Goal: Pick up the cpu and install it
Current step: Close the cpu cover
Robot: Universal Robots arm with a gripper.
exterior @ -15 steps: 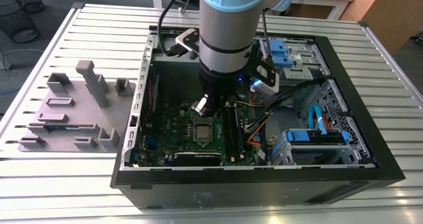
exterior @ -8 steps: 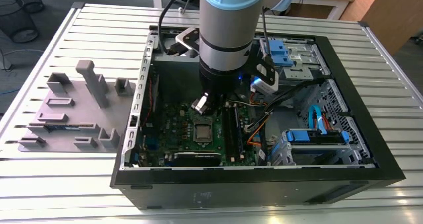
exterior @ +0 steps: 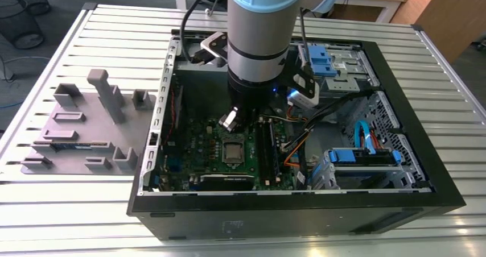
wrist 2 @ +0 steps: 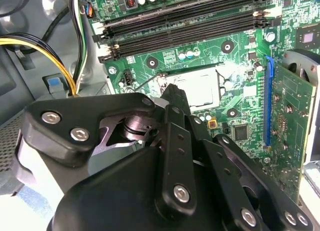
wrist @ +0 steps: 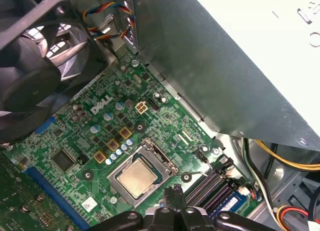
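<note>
Mid-motherboard (wrist: 75, 136), cpu (wrist: 136, 176) sits seated in the socket frame (wrist: 165, 163); gripper (wrist: 173, 197) just above, fingers together, holding nothing.

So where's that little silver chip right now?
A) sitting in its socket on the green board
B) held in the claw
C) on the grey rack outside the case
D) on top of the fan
A: the cpu lies flat inside the socket frame on the motherboard, with the claw just above.
</note>
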